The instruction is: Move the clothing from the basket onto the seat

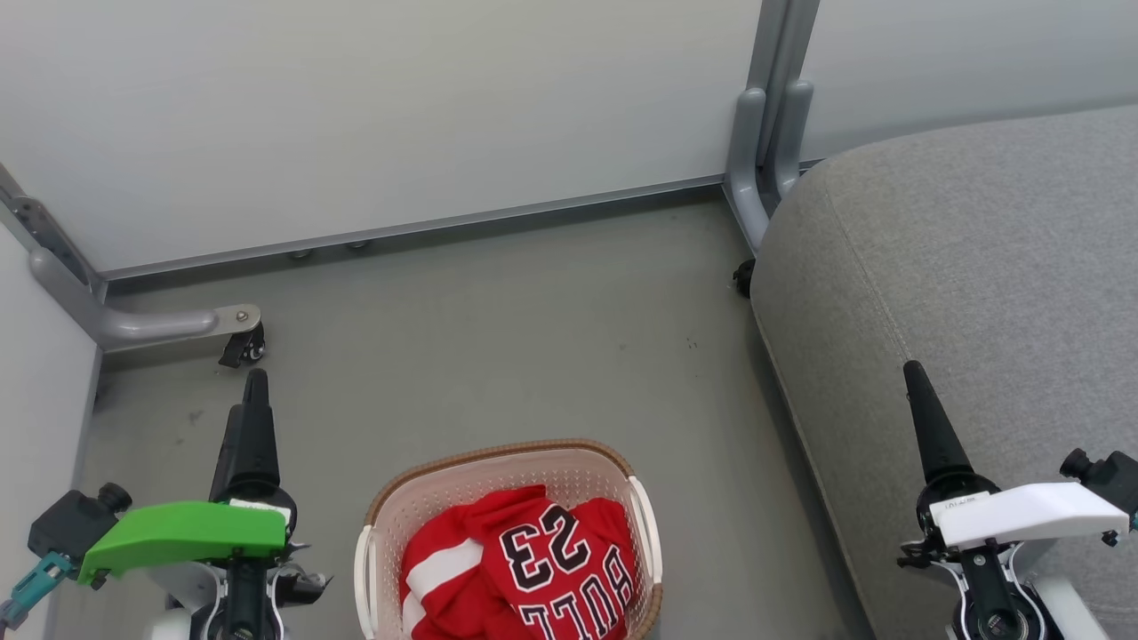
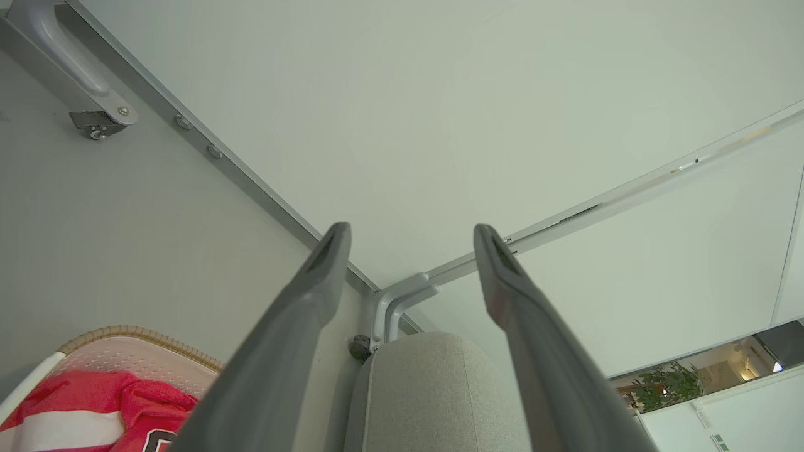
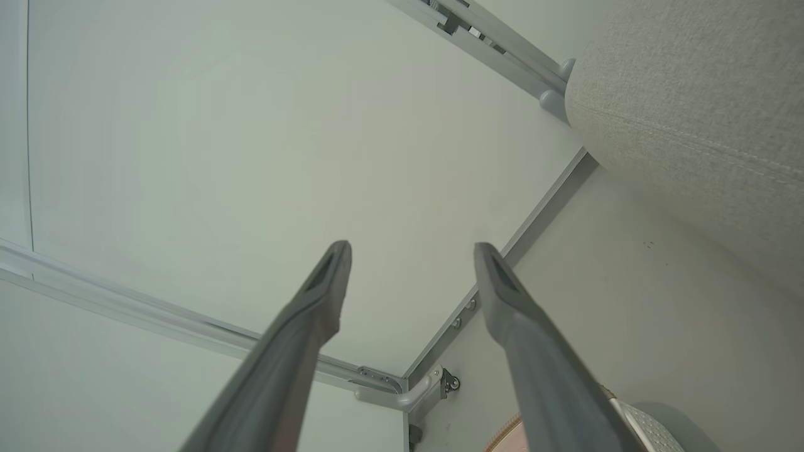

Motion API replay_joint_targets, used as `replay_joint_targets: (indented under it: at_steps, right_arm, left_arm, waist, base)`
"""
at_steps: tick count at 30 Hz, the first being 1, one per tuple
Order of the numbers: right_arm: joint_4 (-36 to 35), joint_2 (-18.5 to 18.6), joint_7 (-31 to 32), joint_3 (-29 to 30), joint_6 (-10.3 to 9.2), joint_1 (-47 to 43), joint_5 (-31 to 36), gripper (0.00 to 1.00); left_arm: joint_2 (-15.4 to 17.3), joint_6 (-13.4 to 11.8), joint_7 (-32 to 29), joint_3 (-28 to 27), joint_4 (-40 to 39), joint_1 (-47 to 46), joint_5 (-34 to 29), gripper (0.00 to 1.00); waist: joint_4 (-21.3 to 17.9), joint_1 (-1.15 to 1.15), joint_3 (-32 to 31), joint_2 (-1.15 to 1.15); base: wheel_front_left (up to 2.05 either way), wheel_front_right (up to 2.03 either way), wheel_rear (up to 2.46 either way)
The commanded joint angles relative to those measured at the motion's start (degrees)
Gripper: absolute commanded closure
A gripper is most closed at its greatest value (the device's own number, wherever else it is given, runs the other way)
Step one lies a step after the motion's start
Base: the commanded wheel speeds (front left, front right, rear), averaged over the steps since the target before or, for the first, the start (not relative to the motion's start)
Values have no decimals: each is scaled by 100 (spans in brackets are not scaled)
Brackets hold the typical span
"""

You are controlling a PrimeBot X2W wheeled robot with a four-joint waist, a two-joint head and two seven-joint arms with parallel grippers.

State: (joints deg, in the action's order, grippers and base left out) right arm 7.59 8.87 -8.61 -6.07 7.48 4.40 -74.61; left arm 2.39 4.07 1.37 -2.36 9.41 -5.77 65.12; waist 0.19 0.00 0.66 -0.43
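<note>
Left gripper [image 2: 411, 229]: fingers spread wide, released, nothing between them. In the head view it sits at lower left over the floor [image 1: 498, 338], just left of the basket [image 1: 498, 455] and not touching it. Its fingers point toward the pale wall panels [image 1: 356, 107].

Right gripper [image 3: 411, 248]: fingers likewise spread, released, empty. In the head view it sits at lower right, seen against the front part of the seat [image 1: 978, 249].

The basket stands upright on the floor between the two grippers, white handles [image 1: 647, 524] at its sides. The clothing [image 1: 524, 569] lies bunched inside it: the jersey [image 1: 569, 564] on top toward the right, with "23" and "BULL" reading upside down, and the striped piece [image 1: 440, 569] toward the left.

The seat lies to the right of the basket, apart from it, with a strip of floor between them. Its stitched seam runs along the rounded edge.

A caster [image 1: 244, 347] on a partition foot sits beyond the left gripper.
</note>
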Motion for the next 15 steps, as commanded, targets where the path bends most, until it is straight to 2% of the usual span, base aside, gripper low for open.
replay_joint_targets:
  at_steps: [1,15]
  right_arm:
    - [-129,17,-39,38,4,66,238,0]
    - [-205,-121,-178,37,4,3,1744,0]
  left_arm:
    - [37,-19,58,28,-117,-188,-258,0]
    - [44,-174,357,307,4,-206,-1838,0]
  waist:
    - [1,0,4,11]
    - [18,0,15,16]
  base:
    - [0,0,0]
    - [0,0,0]
